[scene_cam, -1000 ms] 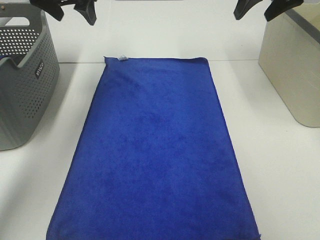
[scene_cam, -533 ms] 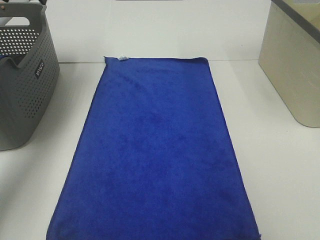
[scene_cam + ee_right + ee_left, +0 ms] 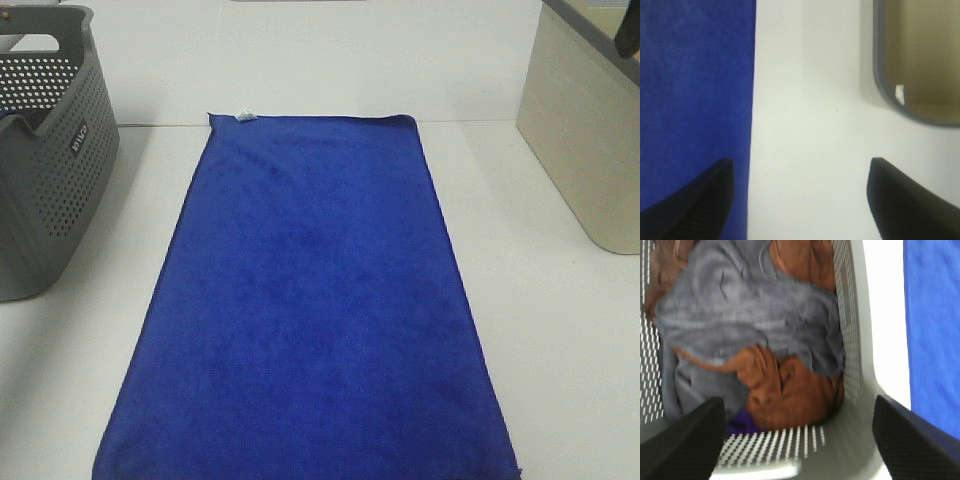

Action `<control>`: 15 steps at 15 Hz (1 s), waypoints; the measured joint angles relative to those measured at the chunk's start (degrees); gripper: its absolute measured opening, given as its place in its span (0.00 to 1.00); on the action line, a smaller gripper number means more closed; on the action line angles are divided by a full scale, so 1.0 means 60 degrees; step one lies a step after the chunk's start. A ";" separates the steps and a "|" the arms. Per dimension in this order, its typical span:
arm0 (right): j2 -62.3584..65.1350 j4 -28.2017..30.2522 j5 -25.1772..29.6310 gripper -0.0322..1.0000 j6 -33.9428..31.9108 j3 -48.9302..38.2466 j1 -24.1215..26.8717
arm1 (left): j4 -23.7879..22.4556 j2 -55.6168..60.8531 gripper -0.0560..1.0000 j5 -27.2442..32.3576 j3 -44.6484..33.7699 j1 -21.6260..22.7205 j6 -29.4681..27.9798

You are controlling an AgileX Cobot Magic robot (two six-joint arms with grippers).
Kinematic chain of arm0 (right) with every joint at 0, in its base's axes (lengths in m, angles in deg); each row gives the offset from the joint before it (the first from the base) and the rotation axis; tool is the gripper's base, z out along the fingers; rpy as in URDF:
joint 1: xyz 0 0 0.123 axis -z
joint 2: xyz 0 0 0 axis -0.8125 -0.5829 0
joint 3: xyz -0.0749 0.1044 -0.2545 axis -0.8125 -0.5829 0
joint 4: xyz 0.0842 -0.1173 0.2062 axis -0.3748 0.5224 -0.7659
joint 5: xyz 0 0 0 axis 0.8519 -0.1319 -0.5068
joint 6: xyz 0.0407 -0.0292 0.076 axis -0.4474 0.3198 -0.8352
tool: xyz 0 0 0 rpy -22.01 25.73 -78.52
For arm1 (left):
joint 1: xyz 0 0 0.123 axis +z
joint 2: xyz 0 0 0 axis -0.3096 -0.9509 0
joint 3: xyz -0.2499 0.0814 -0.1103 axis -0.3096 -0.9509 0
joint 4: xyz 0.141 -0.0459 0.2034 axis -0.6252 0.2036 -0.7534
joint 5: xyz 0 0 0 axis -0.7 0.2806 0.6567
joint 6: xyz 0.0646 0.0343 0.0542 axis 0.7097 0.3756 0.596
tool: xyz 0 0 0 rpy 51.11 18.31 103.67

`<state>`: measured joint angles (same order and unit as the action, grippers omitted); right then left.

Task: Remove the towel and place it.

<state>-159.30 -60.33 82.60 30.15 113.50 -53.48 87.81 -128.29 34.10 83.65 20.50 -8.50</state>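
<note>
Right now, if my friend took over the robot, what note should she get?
Left tool: open, holding nothing, above the grey basket, which has grey and brown cloths inside.
Right tool: open, holding nothing, over bare table between the towel and the beige bin.
Towel: spread flat on the table, white tag at the far corner, between the grey basket on the left and the beige bin on the right.
Done: the towel looks taken out and laid down; nothing is gripping it.
Left: probably nothing for this towel; I can't tell whether more come next.
</note>
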 joint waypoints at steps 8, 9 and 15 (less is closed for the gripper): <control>0.6283 -0.0181 0.0038 0.74 -0.0010 -0.4097 0.0000 | -0.0859 0.7487 0.77 -0.1203 -0.5825 0.0000 0.0038; 0.6971 -0.0181 0.0038 0.74 0.0153 -0.4383 0.0000 | -0.0926 0.8117 0.77 -0.1346 -0.6274 0.0000 0.0038; 1.0103 0.0115 0.0038 0.74 0.0583 -0.6236 0.0000 | -0.0926 1.1431 0.77 -0.1557 -0.8976 0.0000 0.0115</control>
<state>-98.68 -59.65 82.83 33.64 76.09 -53.48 82.26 -59.71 24.76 29.80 20.50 -7.81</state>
